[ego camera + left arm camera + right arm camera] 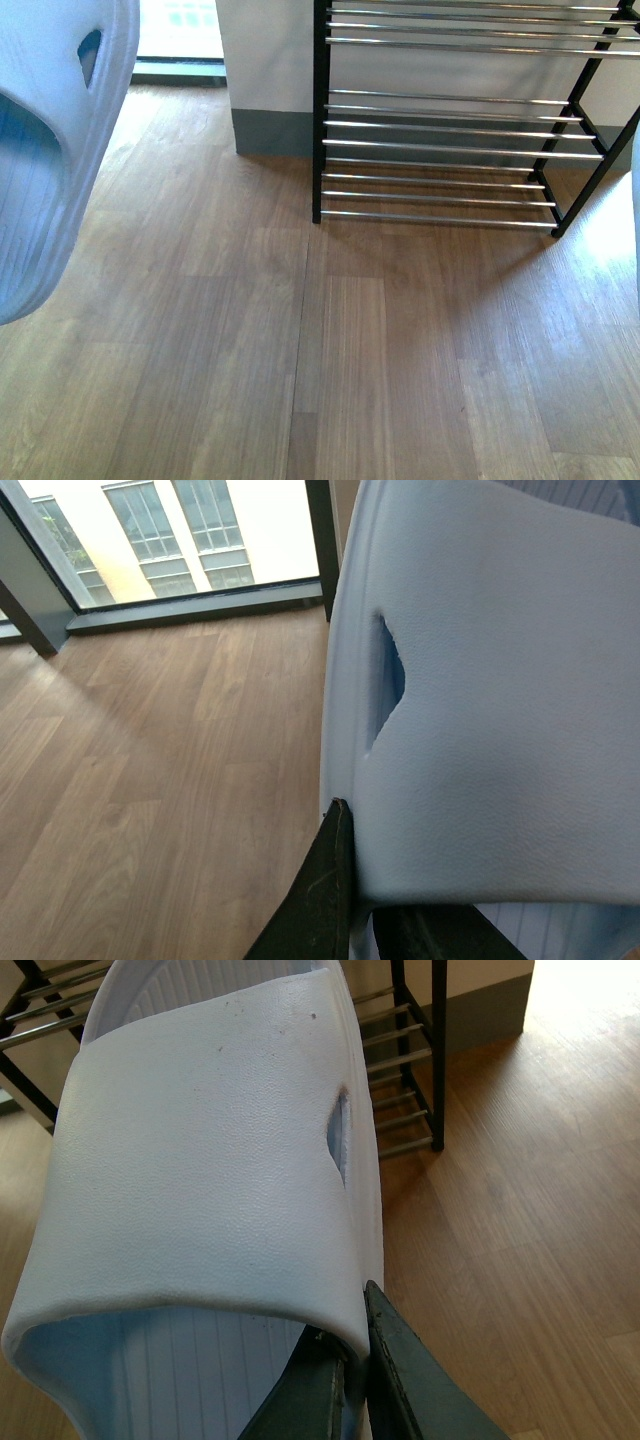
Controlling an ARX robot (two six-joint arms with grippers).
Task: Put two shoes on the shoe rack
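Note:
The two shoes are light blue slide sandals, both held off the floor. One sandal (50, 150) fills the left edge of the front view, its strap with a small side slit. In the left wrist view my left gripper (360, 880) is shut on the strap edge of this sandal (500, 680). My right gripper (348, 1320) is shut on the strap edge of the other sandal (200, 1160), one finger inside the strap and one outside. The shoe rack (450, 150), with black frames and chrome bars, stands ahead to the right with bare tiers. Neither gripper shows in the front view.
Wood floor (330, 350) stretches between me and the rack. A white wall with a grey skirting (270, 130) stands left of the rack. A glass window wall (180, 540) lies behind the left arm. The rack (400, 1060) shows beyond the right sandal.

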